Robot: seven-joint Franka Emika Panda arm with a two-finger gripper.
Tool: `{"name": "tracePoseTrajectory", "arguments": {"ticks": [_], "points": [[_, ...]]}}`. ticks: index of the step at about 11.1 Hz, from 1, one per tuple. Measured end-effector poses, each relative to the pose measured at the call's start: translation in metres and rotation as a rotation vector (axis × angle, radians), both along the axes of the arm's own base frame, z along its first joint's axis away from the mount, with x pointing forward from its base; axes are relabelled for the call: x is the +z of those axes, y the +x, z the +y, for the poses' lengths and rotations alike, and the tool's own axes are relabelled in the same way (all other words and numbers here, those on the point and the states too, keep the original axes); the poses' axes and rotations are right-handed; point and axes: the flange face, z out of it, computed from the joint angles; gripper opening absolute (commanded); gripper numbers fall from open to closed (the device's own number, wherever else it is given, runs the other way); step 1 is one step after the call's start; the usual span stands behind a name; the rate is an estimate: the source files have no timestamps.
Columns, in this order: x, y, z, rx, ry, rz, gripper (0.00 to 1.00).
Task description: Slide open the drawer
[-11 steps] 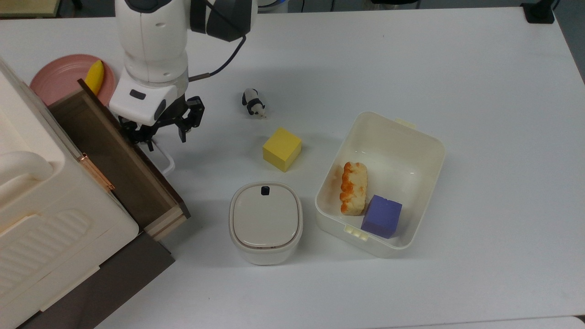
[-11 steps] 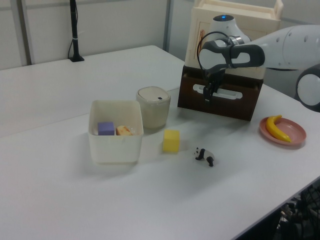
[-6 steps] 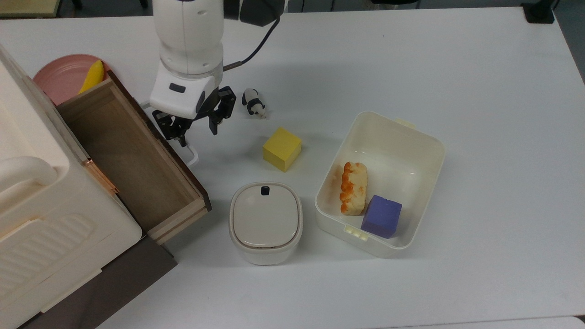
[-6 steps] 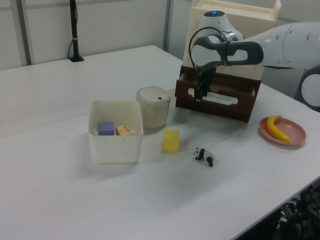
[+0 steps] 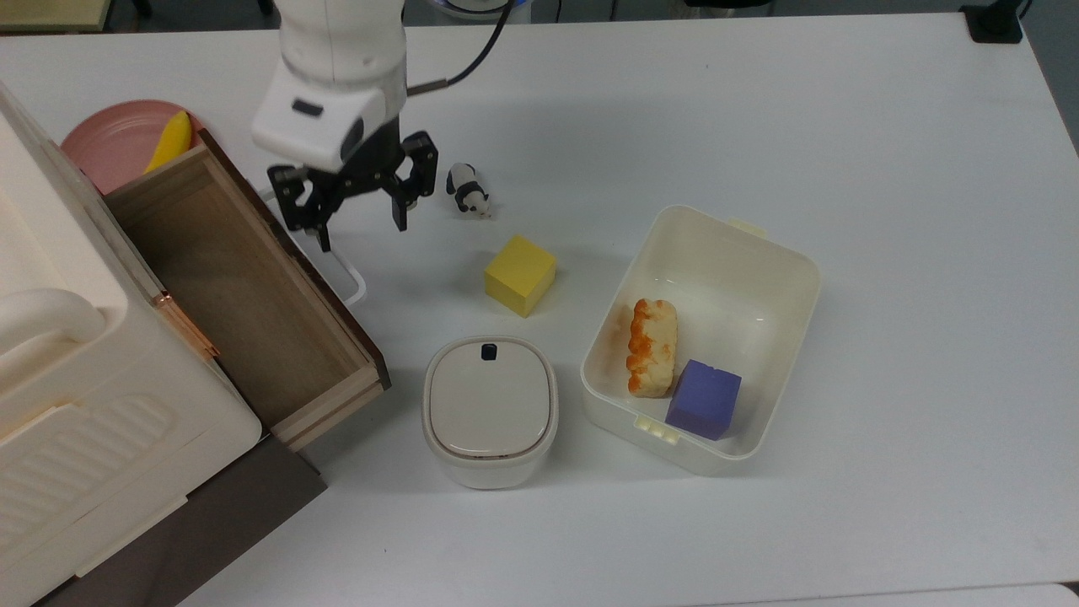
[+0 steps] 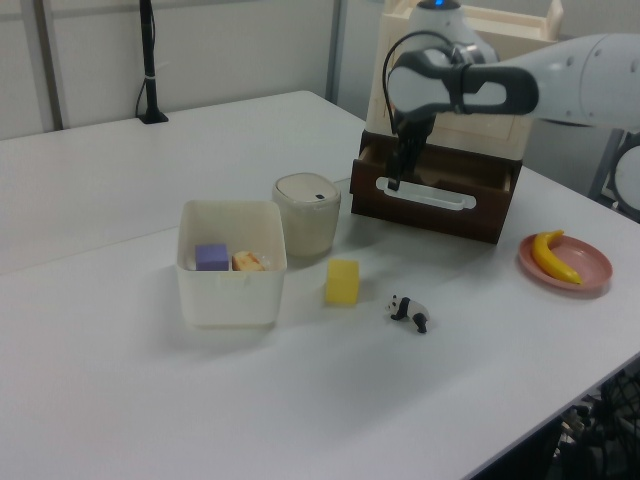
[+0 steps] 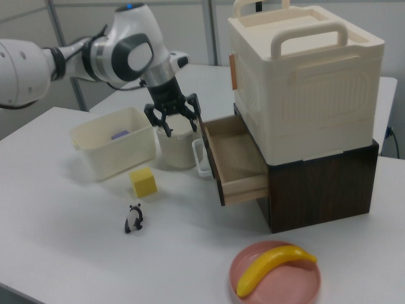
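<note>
The robot's black two-finger gripper (image 5: 354, 215) hangs with its fingers spread apart and nothing between them, just above the drawer's white loop handle (image 5: 347, 278) and not touching it; in the right view the gripper (image 7: 174, 125) sits in front of the lidded container, beside the drawer's front edge. The drawer (image 5: 244, 291) — a light-wood box with a dark brown front panel — stands pulled well out of its dark brown cabinet base (image 7: 316, 183), its inside bare; a cream storage box (image 7: 304, 82) with a carry handle rests on top of that base. Taking the drawer as the landmark in the top view: behind its far corner lies a pink plate (image 5: 114, 147) holding a banana (image 5: 171, 139); just beside its near front corner stands a square white container with a lid (image 5: 490, 409); a yellow cube (image 5: 520, 274) lies a little further out from the handle; a small panda figure (image 5: 468, 190) stands near the gripper's outer finger; well apart — past the cube — sits a white plastic bin (image 5: 792, 278) holding a piece of toast-like toy food (image 5: 652, 346) and a purple cube (image 5: 705, 398), touching each other; all rest on a white table (image 5: 885, 152).
</note>
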Motion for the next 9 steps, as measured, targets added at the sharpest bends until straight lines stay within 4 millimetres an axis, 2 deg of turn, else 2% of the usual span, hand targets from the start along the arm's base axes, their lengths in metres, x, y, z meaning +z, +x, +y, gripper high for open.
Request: {"name": "tracePoseTrajectory", "arguments": {"ticks": [1, 3, 6, 7, 9], "points": [[0.016, -0.006, 0.007, -0.071, 0.026, -0.019, 1.00], [0.033, -0.024, 0.036, -0.253, 0.089, 0.032, 1.00], [0.067, -0.061, 0.068, -0.536, 0.139, 0.112, 1.00], [0.077, -0.068, 0.073, -0.607, 0.145, 0.105, 1.00], [0.079, -0.071, 0.073, -0.660, 0.149, 0.100, 1.00]]}}
